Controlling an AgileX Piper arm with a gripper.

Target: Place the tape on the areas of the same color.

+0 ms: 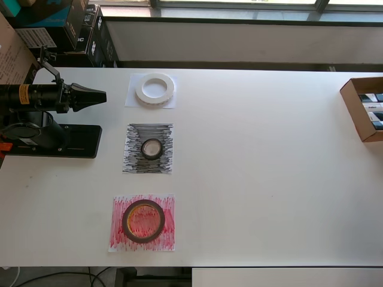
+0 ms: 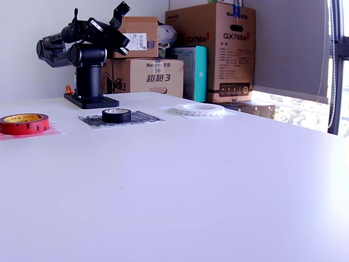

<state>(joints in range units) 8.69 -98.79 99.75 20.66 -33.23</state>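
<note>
While rolls rest on sheets, cardboard box (image 1: 362,109) at table (image 1: 269,179) edge, apart.

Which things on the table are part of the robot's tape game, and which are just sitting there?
Part of the game:
white tape ring on the white sheet
black tape roll on the black sheet
red tape roll on the red sheet
the claw, holding nothing

Just sitting there:
open cardboard box at the table's edge
stacked cartons behind the table
</note>
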